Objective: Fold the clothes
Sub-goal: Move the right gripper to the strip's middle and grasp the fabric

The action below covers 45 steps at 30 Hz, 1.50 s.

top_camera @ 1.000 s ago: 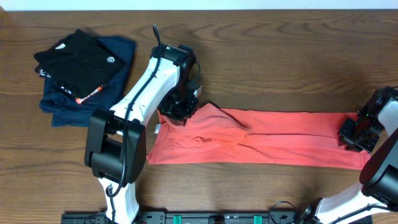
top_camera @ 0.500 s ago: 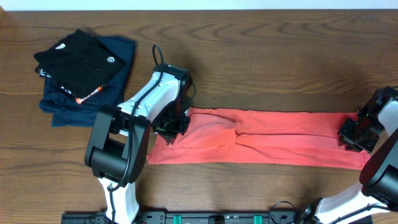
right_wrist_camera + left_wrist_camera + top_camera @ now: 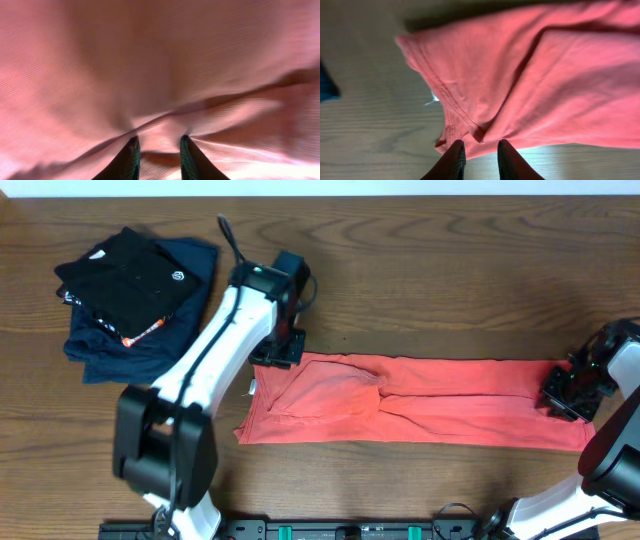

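Coral-red T-shirt (image 3: 430,402) lies on a wooden table (image 3: 450,270), folded into a long flat band that stretches from one claw to the other. The left claw (image 3: 479,149) sits at the back corner of one end. Its fingers (image 3: 456,152) are a little spread, with nothing visible between them. The stitched hem lies just ahead of the tips, and rumpled cloth fans out beyond.

The right claw (image 3: 159,142) is down on the opposite end, with cloth filling everything ahead of it. A raised crease runs into the gap between its fingers. It is not possible to tell whether they pinch that crease or merely stand over it.

Well off to the outer side of the left claw, a black folded garment (image 3: 125,272) rests on a navy one (image 3: 112,352).

Likely risks: if the right claw lifts with cloth caught in it, the band could drag askew. If the left claw closes on only the top layer at the hem, the layers could slide apart. The wrinkles just beyond the left claw could be pressed into the next fold.
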Tool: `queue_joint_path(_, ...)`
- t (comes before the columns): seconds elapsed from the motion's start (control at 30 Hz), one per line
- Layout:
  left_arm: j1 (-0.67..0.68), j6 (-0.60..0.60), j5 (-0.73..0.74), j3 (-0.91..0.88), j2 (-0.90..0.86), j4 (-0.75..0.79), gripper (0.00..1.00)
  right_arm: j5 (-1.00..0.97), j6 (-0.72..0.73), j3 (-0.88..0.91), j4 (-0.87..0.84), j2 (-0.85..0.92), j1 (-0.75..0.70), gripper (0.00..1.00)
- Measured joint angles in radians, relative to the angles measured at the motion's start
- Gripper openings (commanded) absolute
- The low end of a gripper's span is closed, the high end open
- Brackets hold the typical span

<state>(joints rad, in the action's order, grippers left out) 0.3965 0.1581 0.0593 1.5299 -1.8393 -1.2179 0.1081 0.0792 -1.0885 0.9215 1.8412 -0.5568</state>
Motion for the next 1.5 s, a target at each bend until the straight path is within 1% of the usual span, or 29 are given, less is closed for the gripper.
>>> queue_joint_path(0.1,0.003,0.004,0.0,0.005,0.027,0.003,0.25,0.108,-0.045,-0.034,0.053,0.0,0.0,0.31)
queue_joint_path(0.17,0.005,0.004,0.006,-0.013,0.025,0.015,0.24,0.163,-0.071,-0.083,0.093,-0.003,0.002,0.34)
queue_joint_path(0.23,0.006,0.004,0.021,-0.039,0.02,0.023,0.24,0.185,-0.089,-0.128,0.122,-0.011,0.008,0.36)
queue_joint_path(0.33,0.006,0.006,0.05,-0.093,0.014,0.05,0.24,0.198,-0.107,-0.193,0.164,-0.04,0.029,0.37)
queue_joint_path(0.43,0.006,0.007,0.068,-0.14,0.012,0.073,0.24,0.225,-0.138,-0.226,0.189,-0.063,0.064,0.37)
queue_joint_path(0.53,0.006,0.007,0.08,-0.187,0.012,0.103,0.24,0.272,-0.206,-0.224,0.217,-0.066,0.126,0.38)
queue_joint_path(0.63,0.006,0.008,0.102,-0.223,0.012,0.13,0.24,0.319,-0.264,-0.209,0.217,-0.066,0.208,0.44)
queue_joint_path(0.73,0.006,0.011,0.121,-0.261,0.012,0.163,0.24,0.359,-0.303,-0.153,0.157,-0.066,0.318,0.52)
queue_joint_path(0.77,0.006,0.011,0.124,-0.274,0.012,0.185,0.24,0.374,-0.31,-0.13,0.133,-0.066,0.351,0.53)
queue_joint_path(1.0,0.006,0.014,0.136,-0.373,0.012,0.338,0.25,0.536,-0.334,-0.01,-0.079,-0.066,0.574,0.53)
queue_joint_path(1.17,0.006,0.019,0.14,-0.418,0.012,0.367,0.25,0.581,-0.32,0.002,-0.183,-0.066,0.698,0.51)
queue_joint_path(1.33,0.006,0.021,0.141,-0.424,0.012,0.371,0.25,0.595,-0.316,0.002,-0.222,-0.066,0.793,0.51)
queue_joint_path(1.5,0.006,0.022,0.141,-0.424,0.012,0.372,0.25,0.578,-0.31,0.003,-0.209,-0.066,0.828,0.51)
